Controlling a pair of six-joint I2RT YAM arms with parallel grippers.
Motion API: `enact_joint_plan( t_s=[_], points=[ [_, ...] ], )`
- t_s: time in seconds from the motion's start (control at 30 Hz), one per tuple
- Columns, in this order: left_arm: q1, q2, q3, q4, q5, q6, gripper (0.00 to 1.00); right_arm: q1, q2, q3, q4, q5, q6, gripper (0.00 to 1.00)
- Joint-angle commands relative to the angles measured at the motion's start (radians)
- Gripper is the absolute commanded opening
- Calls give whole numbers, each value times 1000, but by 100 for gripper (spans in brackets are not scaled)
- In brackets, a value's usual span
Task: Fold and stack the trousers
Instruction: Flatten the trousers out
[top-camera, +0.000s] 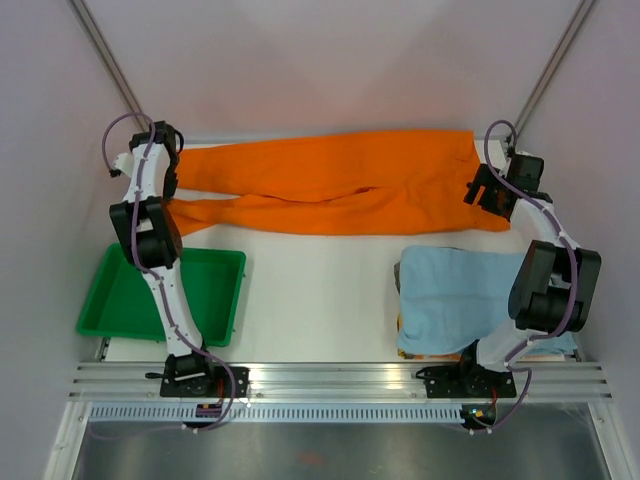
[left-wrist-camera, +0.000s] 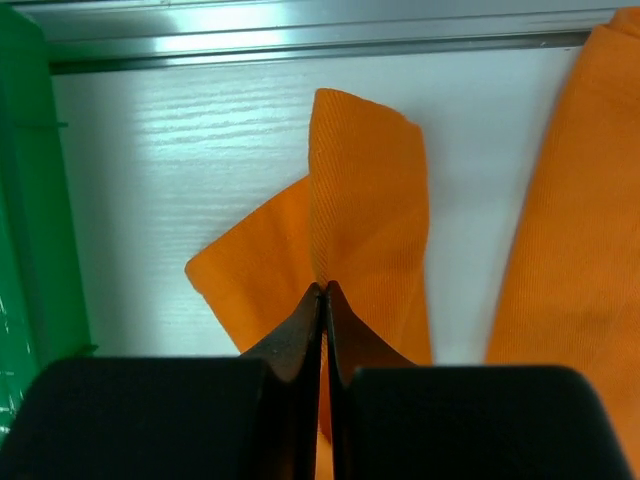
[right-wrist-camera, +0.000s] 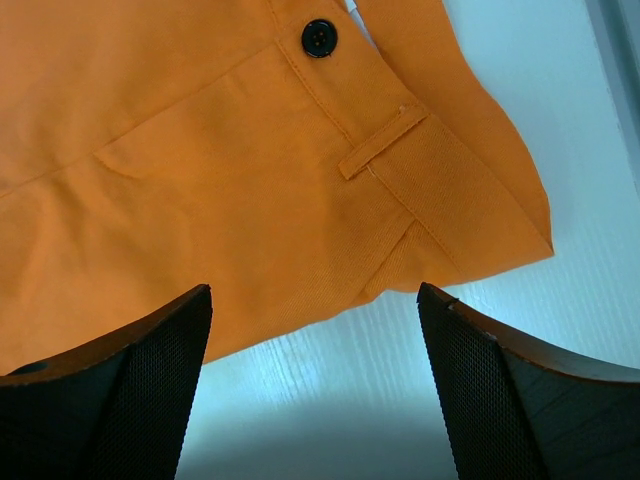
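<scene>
The orange trousers (top-camera: 340, 183) lie spread across the back of the table, waist at the right, legs running left. My left gripper (left-wrist-camera: 325, 290) is shut on the cuff of the nearer leg (left-wrist-camera: 365, 210), pinching a raised fold of it at the far left. The other leg (left-wrist-camera: 570, 230) lies beside it. My right gripper (right-wrist-camera: 315, 300) is open and empty, hovering just in front of the waistband corner (right-wrist-camera: 450, 190), which carries a black button (right-wrist-camera: 319, 38) and a belt loop. In the top view the right gripper (top-camera: 487, 190) is at the waist end.
A green tray (top-camera: 215, 290) stands at the front left; its wall shows in the left wrist view (left-wrist-camera: 30, 200). A light blue cloth (top-camera: 460, 295) lies at the front right under the right arm. A metal rail (top-camera: 340, 378) runs along the near edge.
</scene>
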Motion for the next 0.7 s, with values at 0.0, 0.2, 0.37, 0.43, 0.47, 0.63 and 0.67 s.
enact_joint_plan(
  t_s=[0.0,0.2,0.37,0.43,0.47,0.63,0.67],
  points=[
    [0,-78,3,120,-35,118,2,-3,85,50,61,29,-16,90],
    [23,-105,26,209,-39,212,2,-9,235,122,31,122,23,90],
    [23,-164,2,274,-50,271,2,-11,329,216,-43,149,106,87],
    [23,-190,-8,289,-62,281,2,-11,341,233,-78,158,112,81],
    [23,-200,-15,297,-64,292,2,-11,347,228,-81,158,105,77],
    [17,-277,-40,424,-1,504,2,-11,358,210,-91,155,62,0],
    [-2,-321,-41,445,-6,560,2,-11,345,205,-97,158,51,0]
  ],
)
